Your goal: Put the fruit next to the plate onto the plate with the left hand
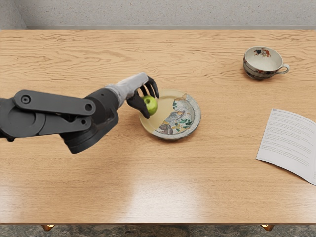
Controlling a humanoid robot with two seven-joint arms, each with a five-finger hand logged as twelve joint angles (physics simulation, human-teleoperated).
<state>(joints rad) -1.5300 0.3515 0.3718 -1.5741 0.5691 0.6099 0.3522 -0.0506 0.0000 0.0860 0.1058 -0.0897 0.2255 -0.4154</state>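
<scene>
Left hand (140, 93) curled round smooth green fruit (150, 104), seemingly over round glazed plate (196, 118)

Patterned teacup (263, 61) at the wooden table's (148, 177) far right, printed paper sheet (291, 143) nearer.

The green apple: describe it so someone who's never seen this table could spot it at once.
On the wooden table, find the painted plate near the middle. At its left rim the left hand grips a small, round green apple. It is the only fruit there; the teacup and the sheet of paper sit far off to the right.
</scene>
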